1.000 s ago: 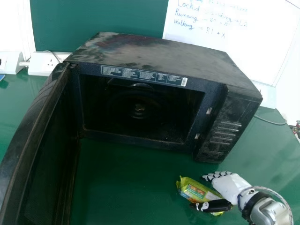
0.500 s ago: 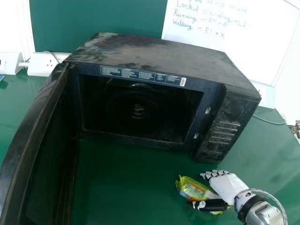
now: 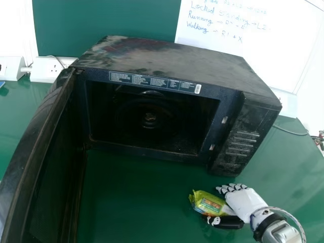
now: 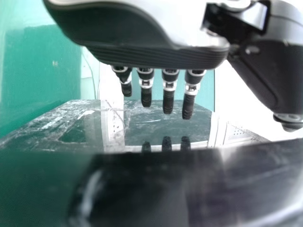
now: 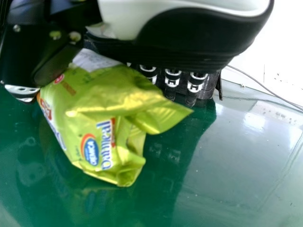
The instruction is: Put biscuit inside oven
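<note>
My right hand [image 3: 247, 202] is at the lower right in the head view, its thumb on the near side of the green biscuit packet [image 3: 206, 202] and its straight fingers on the far side. In the right wrist view the packet [image 5: 102, 127] lies between thumb and fingers of the hand [image 5: 189, 42], close against the palm. The black oven [image 3: 172, 55] stands in the middle, its door [image 3: 43, 147] swung wide at the left and its cavity [image 3: 152, 119] exposed. My left hand [image 4: 142, 52] has its fingers extended in the left wrist view.
The green table [image 3: 136, 202] reaches in front of the oven and round its right side. White socket boxes [image 3: 45, 68] stand at the back left, and a whiteboard [image 3: 253, 40] is behind the oven. A cable [image 3: 291, 130] runs along the table at the right.
My right hand has shifted slightly left, and its thumb has slid to the packet's near edge, covering less of it. The packet has barely moved. The oven and its door stay as they were.
</note>
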